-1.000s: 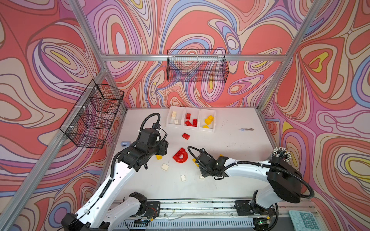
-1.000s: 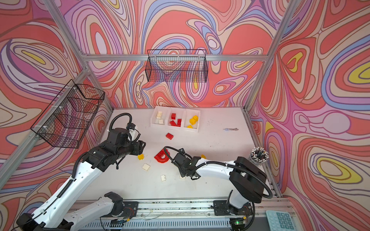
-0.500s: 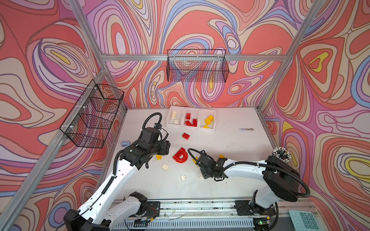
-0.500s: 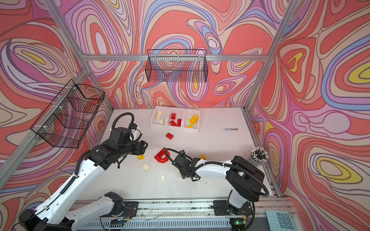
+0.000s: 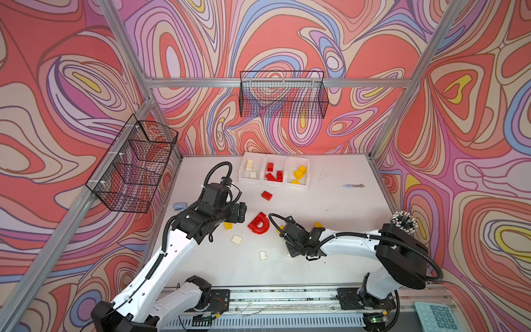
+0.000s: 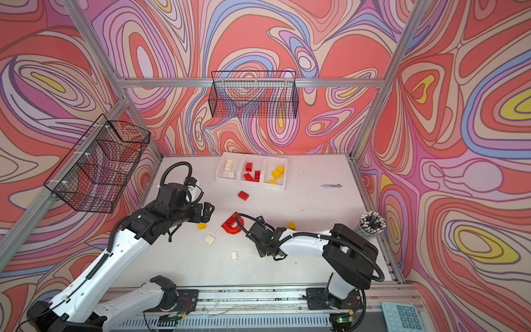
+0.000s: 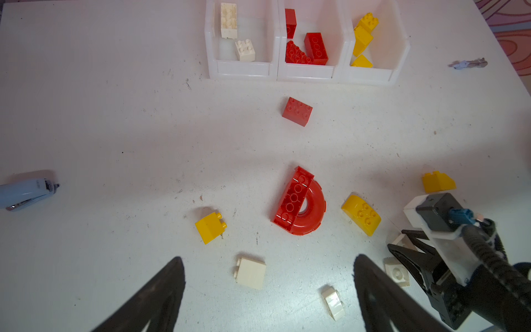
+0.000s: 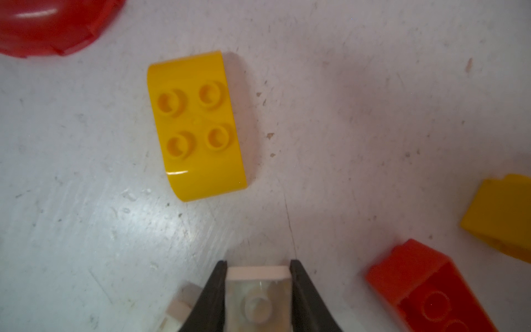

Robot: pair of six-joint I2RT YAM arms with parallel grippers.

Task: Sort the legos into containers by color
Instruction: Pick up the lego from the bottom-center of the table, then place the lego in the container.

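Right gripper (image 8: 258, 263): jaws drawn in, now clamping white brick (image 8: 258, 299) | Left gripper (image 7: 268, 258): jaws spread wider | Left arm (image 5: 178, 244): apparently shifted slightly toward 3 o'clock in both top views

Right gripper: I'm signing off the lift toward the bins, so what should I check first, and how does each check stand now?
1. Right gripper shut on the white brick: ok.
2. Brick held squarely, not by a corner: ok.
3. Neighbouring white piece free of the grip: cannot tell.
4. White-brick bin has room: ok.
5. Left gripper open and empty: ok.
6. Red arch clear of the carry path: cannot tell.
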